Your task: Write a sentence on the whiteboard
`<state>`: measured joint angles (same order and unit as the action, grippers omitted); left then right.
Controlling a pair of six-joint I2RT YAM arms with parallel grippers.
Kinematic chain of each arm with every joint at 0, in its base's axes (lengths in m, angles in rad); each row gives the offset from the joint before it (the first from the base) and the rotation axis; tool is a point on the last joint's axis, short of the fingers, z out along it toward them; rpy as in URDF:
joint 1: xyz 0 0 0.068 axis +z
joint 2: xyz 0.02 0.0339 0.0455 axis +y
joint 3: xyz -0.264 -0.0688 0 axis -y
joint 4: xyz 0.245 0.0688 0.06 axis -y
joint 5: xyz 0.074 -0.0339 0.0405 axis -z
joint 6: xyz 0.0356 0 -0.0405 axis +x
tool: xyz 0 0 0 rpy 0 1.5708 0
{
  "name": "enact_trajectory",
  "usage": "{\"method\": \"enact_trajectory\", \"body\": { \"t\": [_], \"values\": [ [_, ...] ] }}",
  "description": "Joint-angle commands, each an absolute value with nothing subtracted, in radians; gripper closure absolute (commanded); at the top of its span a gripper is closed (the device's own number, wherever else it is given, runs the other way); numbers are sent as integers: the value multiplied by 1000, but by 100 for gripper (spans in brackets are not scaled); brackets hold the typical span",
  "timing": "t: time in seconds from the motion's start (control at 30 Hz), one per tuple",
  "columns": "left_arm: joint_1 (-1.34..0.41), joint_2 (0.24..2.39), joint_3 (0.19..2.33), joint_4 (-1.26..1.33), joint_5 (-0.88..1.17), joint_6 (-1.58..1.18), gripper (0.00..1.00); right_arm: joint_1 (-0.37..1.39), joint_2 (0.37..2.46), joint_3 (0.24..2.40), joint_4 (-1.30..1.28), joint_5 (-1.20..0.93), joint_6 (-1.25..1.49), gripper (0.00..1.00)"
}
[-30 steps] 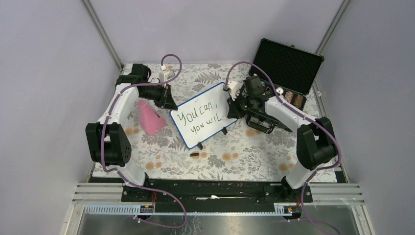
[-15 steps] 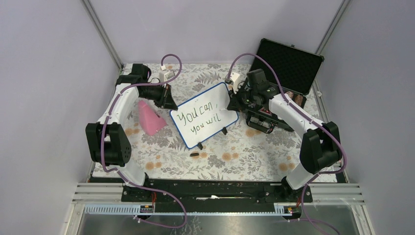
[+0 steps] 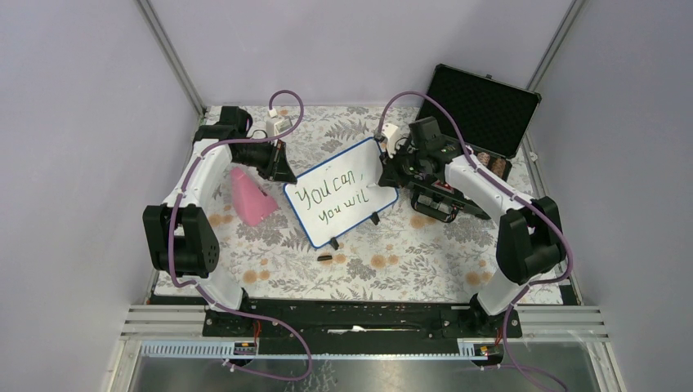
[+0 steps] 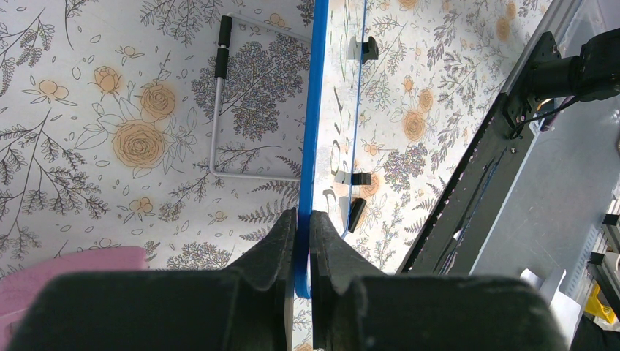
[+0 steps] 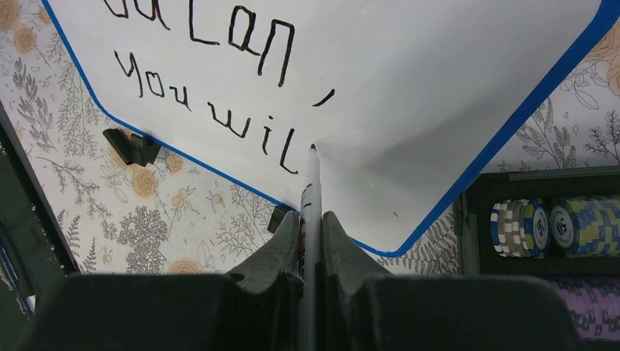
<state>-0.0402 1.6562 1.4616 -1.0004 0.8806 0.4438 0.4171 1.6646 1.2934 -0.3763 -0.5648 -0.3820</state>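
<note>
The whiteboard (image 3: 353, 167) stands tilted mid-table, blue-framed. The sentence (image 3: 333, 198) on it reads "You can," above "You wiL" (image 5: 212, 110). My left gripper (image 3: 282, 167) is shut on the board's blue left edge (image 4: 316, 110), its fingertips (image 4: 303, 216) clamping the frame. My right gripper (image 3: 391, 175) is shut on a grey marker (image 5: 312, 183), which sticks out between the jaws (image 5: 312, 216). The marker tip rests at the board surface (image 5: 439, 73), just right of the last "L".
An open black foam-lined case (image 3: 482, 106) stands at the back right, with poker chips (image 5: 541, 227) in its tray beside the board's right corner. A pink wedge (image 3: 249, 196) lies left of the board. A small black cap (image 3: 324, 258) lies in front.
My right wrist has risen and swung slightly back, keeping the marker at the end of the second line. The lettering looks the same. The left arm has not moved.
</note>
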Motion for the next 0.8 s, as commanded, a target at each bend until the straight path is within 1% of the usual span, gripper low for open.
{"method": "enact_trajectory", "body": {
  "t": [0.0,0.37,0.77],
  "values": [
    [-51,1642,1476,-968,824,458,100,411,1674,1345,-362,-558,-394,100],
    [-51,1646,1472,-967,823,461,100,413,1699,1334,-354,-541,-408,100],
    [-51,1647,1470,-968,823,462,100,411,1677,1278,-350,-544,-412,100]
  ]
}}
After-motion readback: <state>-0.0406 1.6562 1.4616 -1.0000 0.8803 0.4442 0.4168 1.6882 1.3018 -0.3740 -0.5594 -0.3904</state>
